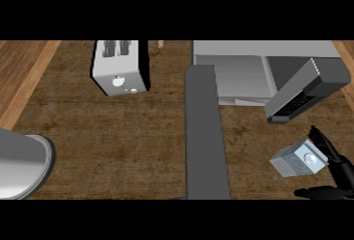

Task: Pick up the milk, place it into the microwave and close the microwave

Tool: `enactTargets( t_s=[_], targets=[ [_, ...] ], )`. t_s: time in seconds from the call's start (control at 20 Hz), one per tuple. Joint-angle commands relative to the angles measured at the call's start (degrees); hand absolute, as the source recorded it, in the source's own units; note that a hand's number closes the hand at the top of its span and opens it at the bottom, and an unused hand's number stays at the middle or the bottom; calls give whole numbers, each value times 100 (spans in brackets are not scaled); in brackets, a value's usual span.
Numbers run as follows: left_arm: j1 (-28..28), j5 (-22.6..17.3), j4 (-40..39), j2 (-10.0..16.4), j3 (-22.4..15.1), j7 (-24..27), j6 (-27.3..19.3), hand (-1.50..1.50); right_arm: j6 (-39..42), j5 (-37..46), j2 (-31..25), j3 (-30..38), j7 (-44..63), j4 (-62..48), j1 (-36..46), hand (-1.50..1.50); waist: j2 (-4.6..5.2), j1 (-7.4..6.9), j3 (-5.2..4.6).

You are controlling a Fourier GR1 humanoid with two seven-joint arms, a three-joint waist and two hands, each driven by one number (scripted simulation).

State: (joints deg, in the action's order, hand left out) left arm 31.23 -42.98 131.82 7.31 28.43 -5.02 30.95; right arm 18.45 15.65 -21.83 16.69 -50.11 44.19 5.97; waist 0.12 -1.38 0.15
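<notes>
The milk (297, 161), a small grey-white carton, stands on the brown counter at the lower right, in front of the microwave (239, 70). My right hand (336, 165) is beside it. The straight fingers (322, 140) lie along the carton's right side and the thumb (314, 192) reaches under its near edge, apart from it. The microwave is open: its grey door (206, 136) swings out towards me, left of the milk. Its dark control panel (304, 91) faces the carton. My left hand does not show.
A silver toaster (121, 68) stands at the back left. A large rounded grey shape (21, 164) fills the lower left edge. Light wooden strips (24, 75) border the counter on the left and at the far right.
</notes>
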Motion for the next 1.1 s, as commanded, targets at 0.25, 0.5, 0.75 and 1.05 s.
enactTargets(
  t_s=[0.25, 0.5, 0.75, 1.05],
  targets=[
    [156, -107, 394, -239, -14, -79, 100, -150, 73, 205, -134, -156, -1438, -1761, 815, -150, 21, -41, 12],
    [249, -420, 347, -93, 89, -138, 192, -150, 293, 32, 61, -197, -1444, -2096, 1044, -150, 22, -69, 15],
    [350, -487, 593, -84, 9, -293, 84, -150, 546, -96, 253, -298, -1443, -2258, 1118, 150, 21, -68, 21],
    [52, -290, 296, -49, 51, -179, 120, -150, 592, 27, 66, -549, -1740, -2365, 1285, 150, 36, -21, 17]
  ],
)
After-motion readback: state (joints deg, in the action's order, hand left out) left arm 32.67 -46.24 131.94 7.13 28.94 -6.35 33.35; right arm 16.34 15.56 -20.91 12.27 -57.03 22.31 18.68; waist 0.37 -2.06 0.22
